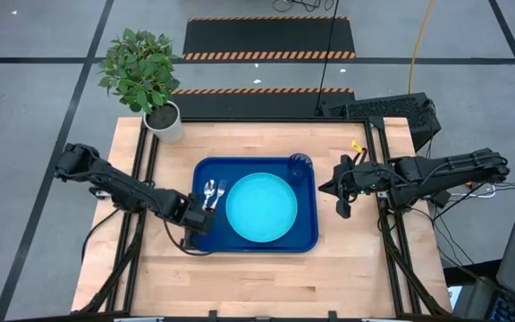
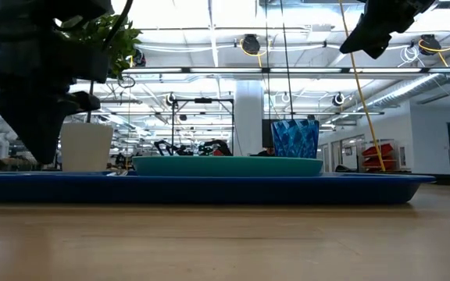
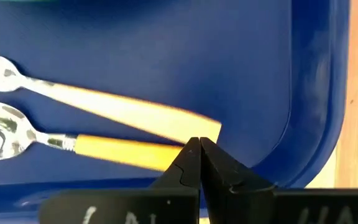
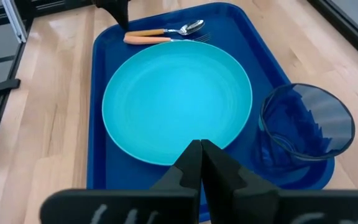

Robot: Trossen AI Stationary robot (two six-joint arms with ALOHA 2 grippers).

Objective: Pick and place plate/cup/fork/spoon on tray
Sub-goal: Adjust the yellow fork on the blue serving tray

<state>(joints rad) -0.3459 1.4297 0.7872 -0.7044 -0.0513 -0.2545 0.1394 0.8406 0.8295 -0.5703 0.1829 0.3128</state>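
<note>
The dark blue tray [image 1: 307,234] lies mid-table. The turquoise plate [image 1: 260,207] rests flat in it, and the blue cup [image 1: 299,166] stands upright in its far right corner. The spoon [image 3: 5,134] and the fork [image 3: 92,102] lie side by side on the tray floor left of the plate. My left gripper [image 3: 199,144] is shut, its tips at the free ends of their orange handles. My right gripper [image 4: 201,147] is shut and empty. It hangs above the table just right of the tray [image 1: 341,199]. My left gripper comes slanting down from the tray's near left side, with its shut fingertips over the free ends of the spoon's handle [image 3: 160,155] and the fork's handle [image 3: 207,129]. I cannot tell whether the tips touch either handle. Both utensils lie flat on the tray.
A white pot with a green plant [image 1: 164,121] stands at the table's far left corner. A black box with cables [image 1: 392,112] sits at the far right. Bare wood [image 1: 257,282] lies in front of the tray.
</note>
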